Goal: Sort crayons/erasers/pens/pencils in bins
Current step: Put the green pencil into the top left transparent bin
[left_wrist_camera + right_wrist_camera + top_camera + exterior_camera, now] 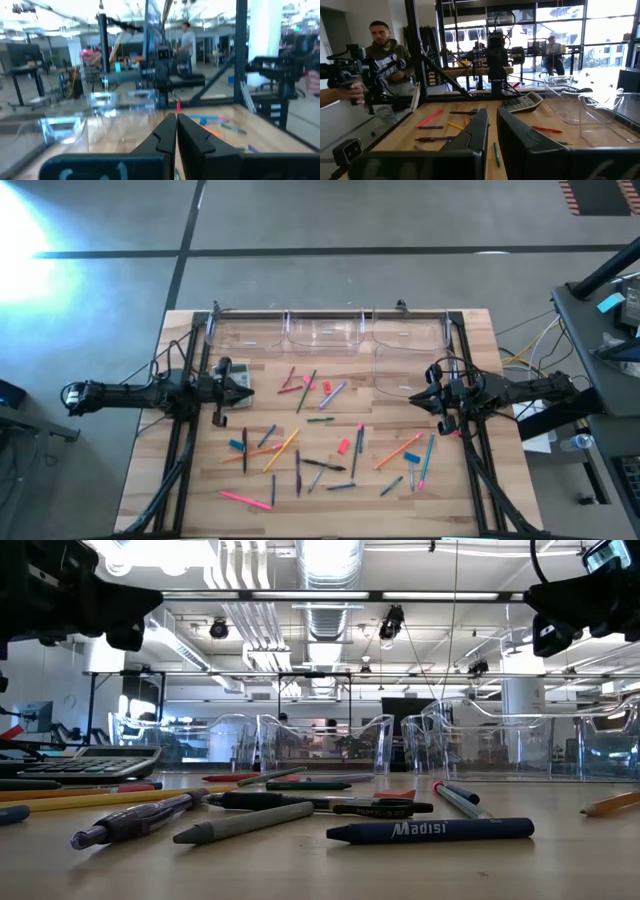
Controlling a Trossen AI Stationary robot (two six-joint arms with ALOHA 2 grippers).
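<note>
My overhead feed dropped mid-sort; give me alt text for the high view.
Pens, pencils and erasers lie scattered on the wooden table, none in the four clear bins at its far edge. The left gripper and right gripper hover shut at the sides, holding nothing.

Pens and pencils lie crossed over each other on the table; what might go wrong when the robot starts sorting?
Where pens and pencils overlap, a gripper might pinch two sticks together or knock a neighbour aside. The clear bins look alike, so an item could end up in the wrong one. Sticks near the table edge could roll off if nudged.

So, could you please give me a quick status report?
Left gripper shut, empty, over calculator. Right gripper shut, empty. Pencils scattered, bins empty.
</note>
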